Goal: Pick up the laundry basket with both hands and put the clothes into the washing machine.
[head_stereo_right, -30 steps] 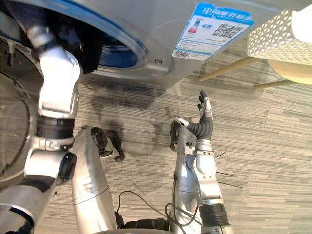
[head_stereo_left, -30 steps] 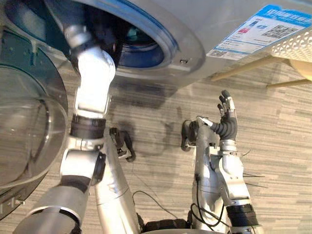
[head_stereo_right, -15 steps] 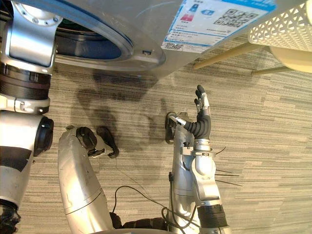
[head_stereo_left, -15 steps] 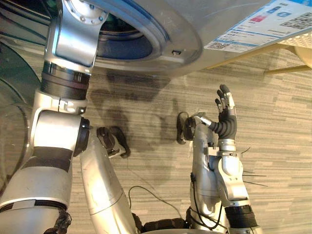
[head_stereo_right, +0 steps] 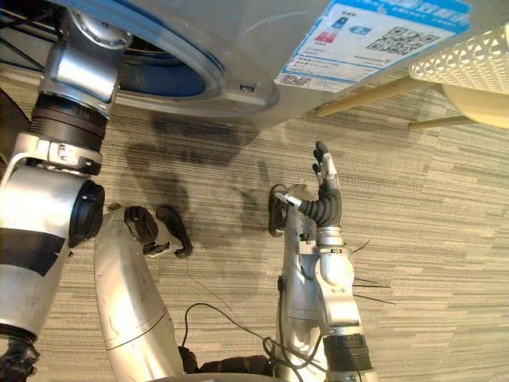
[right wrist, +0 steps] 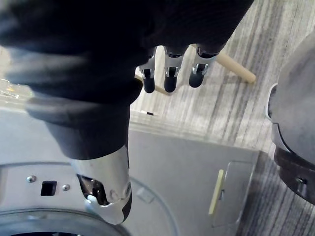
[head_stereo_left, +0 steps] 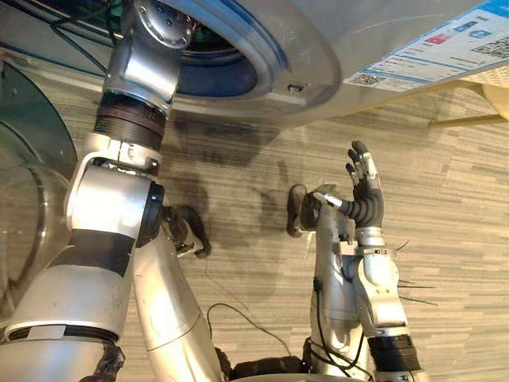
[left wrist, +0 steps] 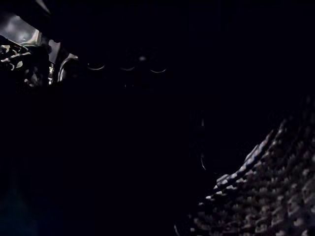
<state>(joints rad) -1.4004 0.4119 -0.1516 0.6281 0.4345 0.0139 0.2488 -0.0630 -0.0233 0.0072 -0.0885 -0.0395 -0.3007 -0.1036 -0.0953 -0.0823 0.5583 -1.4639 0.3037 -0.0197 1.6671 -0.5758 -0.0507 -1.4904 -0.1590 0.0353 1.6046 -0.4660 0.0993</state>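
The silver washing machine (head_stereo_left: 318, 48) stands in front of me with its blue-rimmed drum opening (head_stereo_left: 254, 60) uncovered. My left arm (head_stereo_left: 147, 56) reaches up into that opening, and its hand is hidden inside the dark drum. The left wrist view is nearly black, with a dark knitted texture (left wrist: 266, 196) that I cannot identify. My right hand (head_stereo_left: 362, 183) is held upright over the floor, apart from the machine, fingers (right wrist: 170, 76) straight and empty. The white perforated laundry basket (head_stereo_right: 465, 64) sits at the far right on a beige chair with light wooden legs (head_stereo_right: 374, 94).
The machine's round glass door (head_stereo_left: 28, 231) hangs open at the left, close beside my left arm. A blue and white label (head_stereo_right: 374, 36) is stuck on the machine's front. Grey striped carpet (head_stereo_right: 445, 239) stretches to the right of my right arm.
The camera has shifted. My left arm has swung round at the drum opening, with its elbow section now filling the left foreground. The right hand has held its pose.
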